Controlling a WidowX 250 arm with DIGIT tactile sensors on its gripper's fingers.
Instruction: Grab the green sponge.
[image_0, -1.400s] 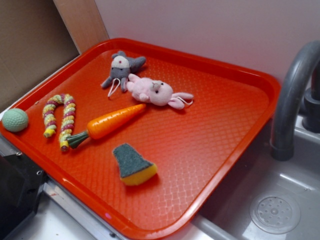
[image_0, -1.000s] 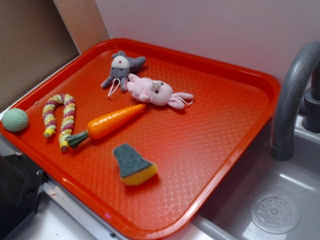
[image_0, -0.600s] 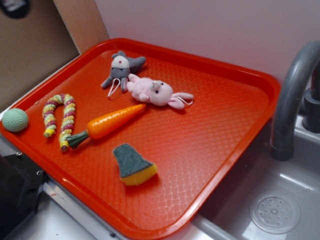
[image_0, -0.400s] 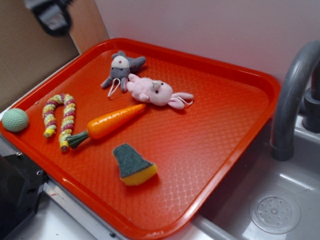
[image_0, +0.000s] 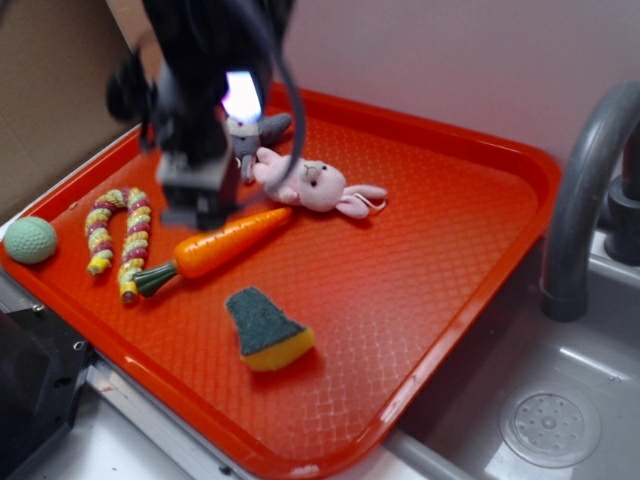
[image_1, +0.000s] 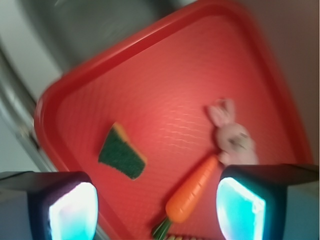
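Observation:
The green sponge (image_0: 264, 326), a dark green wedge over yellow foam, lies flat on the red tray (image_0: 440, 250) near its front edge. It also shows in the wrist view (image_1: 120, 153), left of centre. My gripper (image_0: 197, 212) hangs blurred above the tray's left part, over the toy carrot (image_0: 222, 244), up and left of the sponge. In the wrist view the gripper (image_1: 156, 212) is open, its two lit pads (image_1: 72, 214) wide apart with nothing between them.
A pink plush bunny (image_0: 315, 186) and a grey plush toy (image_0: 250, 130) lie at the tray's back. A striped knit cane (image_0: 118, 238) and a pale green ball (image_0: 30, 240) sit at the left. A grey tap (image_0: 585, 190) and sink (image_0: 550, 425) are at the right.
The arm has come into view from the upper left and moved down and right over the tray's left part. The sponge and toys have not moved.

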